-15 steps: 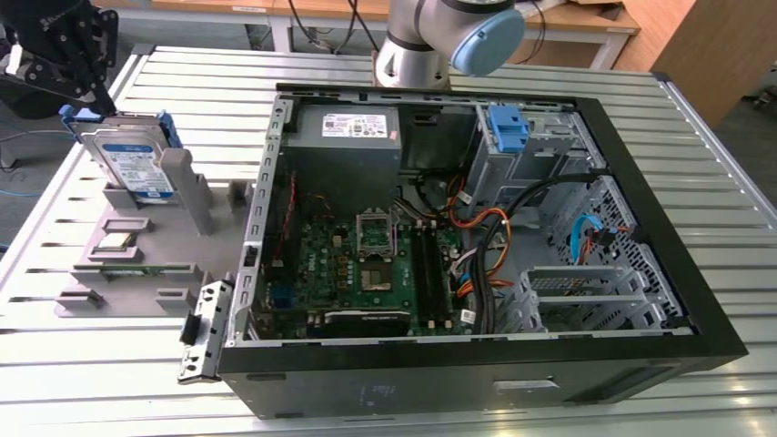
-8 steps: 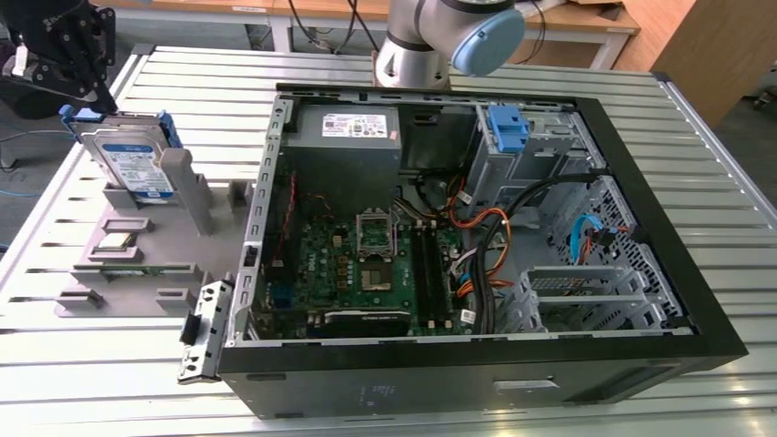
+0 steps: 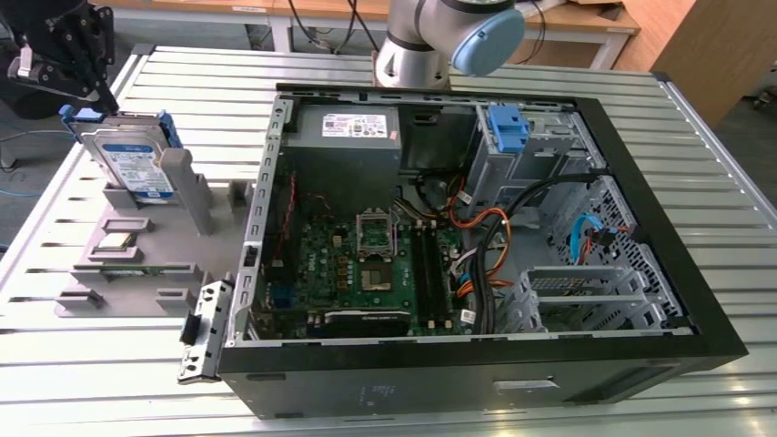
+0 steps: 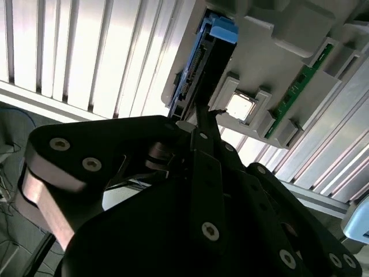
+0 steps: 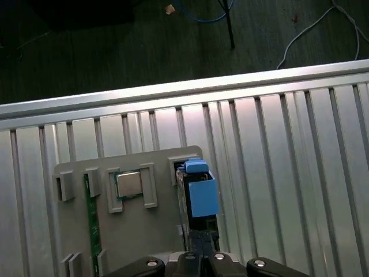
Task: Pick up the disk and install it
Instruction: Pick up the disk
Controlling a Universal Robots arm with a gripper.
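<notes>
Disk, flat silver hard drive in blue plastic carrier (image 3: 127,157), with black hand (image 3: 100,91) close at its top edge; could not tell whether clamped. Stood upright in grey plastic rack (image 3: 158,273) on slatted metal desk (image 3: 704,164), beside open black computer case (image 3: 425,391). Called for square grip, straight upward lift.

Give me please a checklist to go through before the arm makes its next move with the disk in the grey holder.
1. The disk stands upright in the grey holder: ok.
2. The end effector is at the disk's top end, and the first wrist view shows the disk straight ahead of it: ok.
3. Firm hold on the disk: cannot tell.
4. The computer case lies open, with its inside reachable from above: ok.
5. The drive cage is free to take the disk: cannot tell. A blue part sits at it and cables run beside it.
</notes>
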